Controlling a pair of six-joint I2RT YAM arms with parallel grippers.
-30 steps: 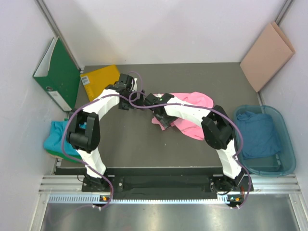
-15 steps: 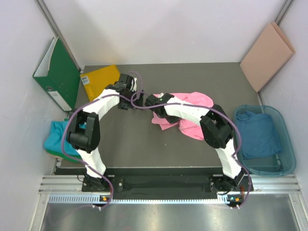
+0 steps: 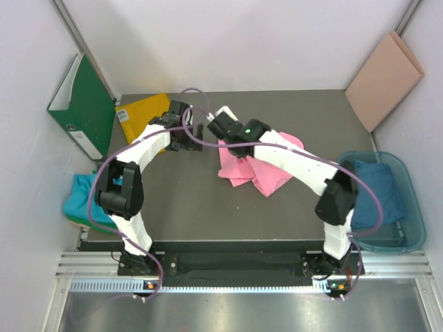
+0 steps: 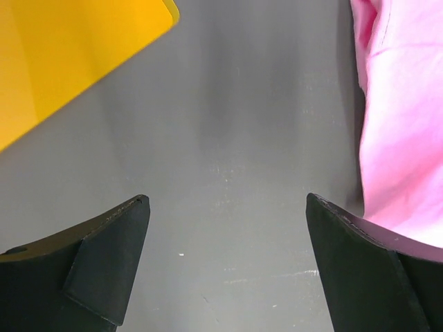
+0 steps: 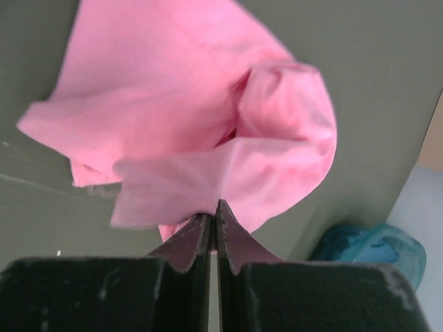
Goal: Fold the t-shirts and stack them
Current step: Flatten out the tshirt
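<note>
Top external: pink shirt [image 3: 259,169] lies crumpled on the table [image 3: 180,207]. The right gripper [image 3: 232,144] meets its left edge, and the left gripper [image 3: 199,133] hovers just left of it. A blue shirt [image 3: 377,190] lies well right of it, a teal shirt [image 3: 83,197] well left.

Left wrist: the claw gapes wide and holds nothing, with the pink shirt beside its right finger.

Right wrist: the claw is clamped tight on a fold of the pink shirt.

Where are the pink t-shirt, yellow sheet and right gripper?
pink t-shirt [image 3: 266,178], top external view, lower right fold.
yellow sheet [image 4: 62,55], left wrist view, middle of visible face.
right gripper [image 5: 213,207], right wrist view, between fingertips shut on cloth.
</note>
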